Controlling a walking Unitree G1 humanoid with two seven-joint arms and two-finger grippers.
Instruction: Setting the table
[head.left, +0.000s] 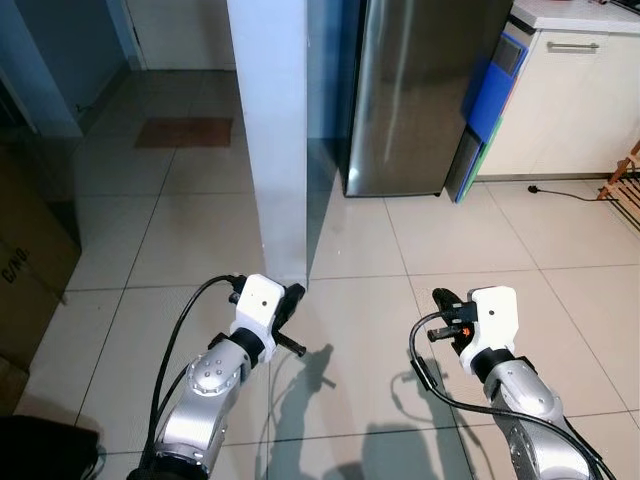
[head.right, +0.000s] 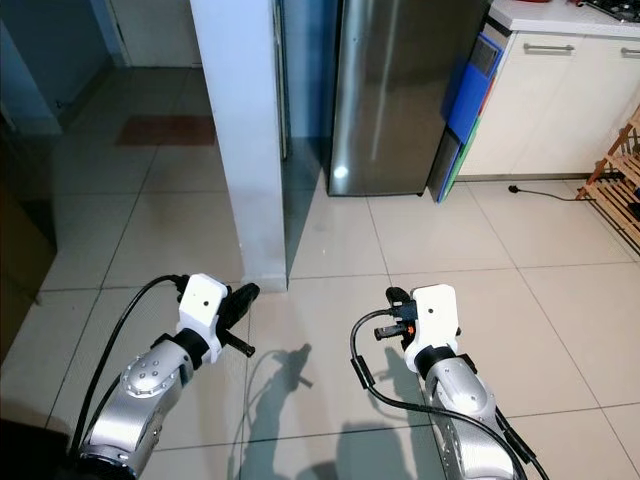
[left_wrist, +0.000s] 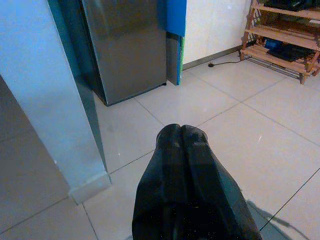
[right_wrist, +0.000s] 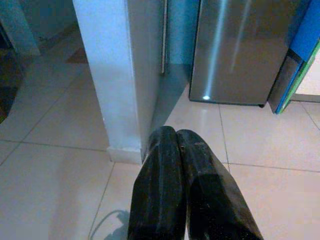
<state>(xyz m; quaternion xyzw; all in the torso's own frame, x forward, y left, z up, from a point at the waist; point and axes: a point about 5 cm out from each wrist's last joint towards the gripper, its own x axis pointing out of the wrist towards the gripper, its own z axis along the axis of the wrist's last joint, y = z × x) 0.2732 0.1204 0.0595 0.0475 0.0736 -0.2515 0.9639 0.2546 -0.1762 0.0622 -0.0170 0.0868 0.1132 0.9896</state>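
**Still en route, both grippers carrying nothing**

Plainly, no table, dish or cutlery can be made out from here, so which way the task's things lie from either gripper cannot be told, nor which arm is nearer them. The left gripper (left_wrist: 181, 131) and the right gripper (right_wrist: 176, 134) are both clenched on nothing, fingers pressed together, held low over the tiled floor (head.left: 470, 240). Straight ahead stands a white pillar (head.left: 270, 130), the left gripper (head.left: 293, 300) well short of its base; beyond it a steel refrigerator (head.left: 425, 90), then a white cabinet (head.left: 570, 100) and a wooden rack (left_wrist: 280, 40) farther to the right. My guess is that walking comes first, around the pillar
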